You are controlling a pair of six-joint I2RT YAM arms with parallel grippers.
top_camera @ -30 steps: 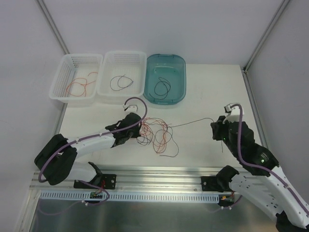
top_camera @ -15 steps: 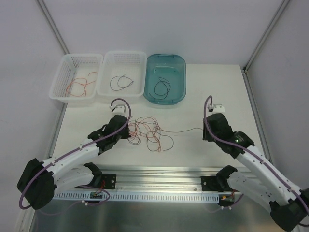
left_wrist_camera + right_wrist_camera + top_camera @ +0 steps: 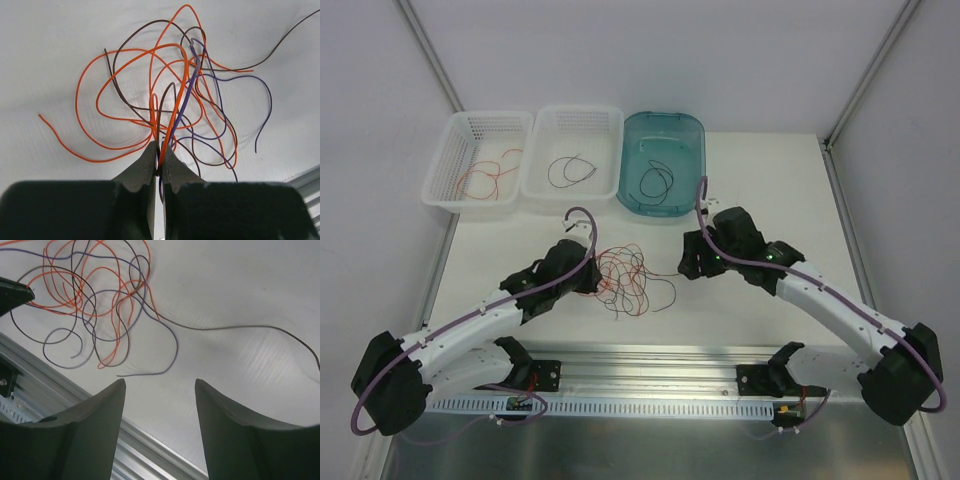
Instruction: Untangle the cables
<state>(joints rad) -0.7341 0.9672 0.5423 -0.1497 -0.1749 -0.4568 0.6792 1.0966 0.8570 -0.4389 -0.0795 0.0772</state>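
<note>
Mid-untangling: my left gripper (image 3: 159, 161) is pinched shut on strands at the 9 o'clock edge of the cables (image 3: 625, 275) heaped mid-table, the right gripper (image 3: 159, 386) gapes empty, and next I'd have it pinch the dark strand (image 3: 240, 327) trailing toward 3 o'clock.

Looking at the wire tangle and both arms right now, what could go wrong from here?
The left end effector is pinched shut on several strands of the tangle of hair-thin orange, brown and purple wires at once; pulling may drag the bundle or tighten loops.
The right end effector is open and empty; the long dark strand lies beyond its fingertips, so closing could miss.
</note>
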